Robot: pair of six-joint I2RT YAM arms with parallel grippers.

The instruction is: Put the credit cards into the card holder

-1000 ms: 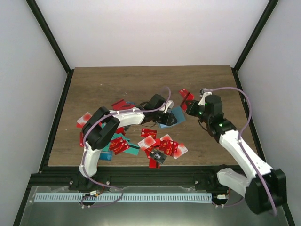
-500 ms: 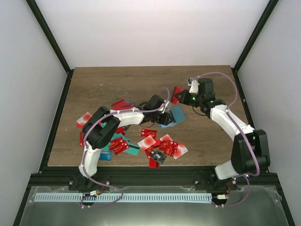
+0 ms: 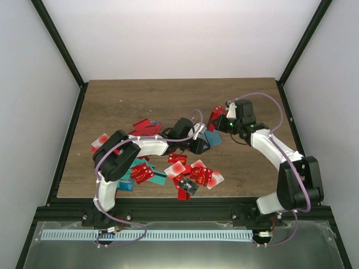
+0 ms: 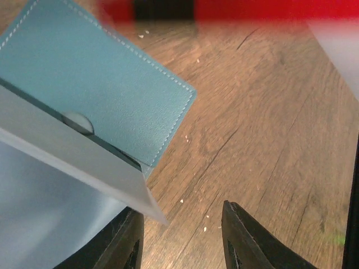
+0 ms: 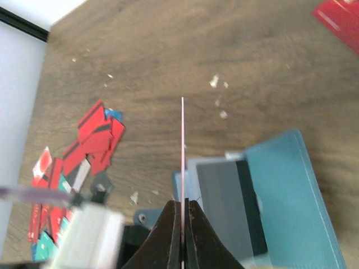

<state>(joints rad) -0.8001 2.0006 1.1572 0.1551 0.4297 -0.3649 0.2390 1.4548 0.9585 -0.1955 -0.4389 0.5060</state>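
Note:
The teal card holder (image 3: 212, 136) lies open mid-table, its pale inner panel (image 5: 224, 207) showing. My left gripper (image 4: 182, 210) is open at the holder's edge; the left finger (image 4: 120, 244) sits under the pale flap (image 4: 84, 168) and bare wood shows between the jaws. Seen from above, the left gripper (image 3: 199, 144) is at the holder's left side. My right gripper (image 5: 183, 203) is shut on a red credit card (image 3: 216, 116), seen edge-on as a thin line (image 5: 182, 145), well above the table at the holder's (image 5: 275, 185) back edge. Several more credit cards (image 3: 188, 171) lie scattered in front.
More red cards (image 3: 143, 124) lie behind the left arm, and one (image 3: 101, 141) sits near the table's left edge. A red card (image 5: 339, 17) lies on the wood beyond the holder. Black frame rails (image 3: 67, 145) border the table.
My right arm has swung left and forward, bringing the red card over the holder's back edge. The left gripper's jaws have narrowed a little while staying at the holder.

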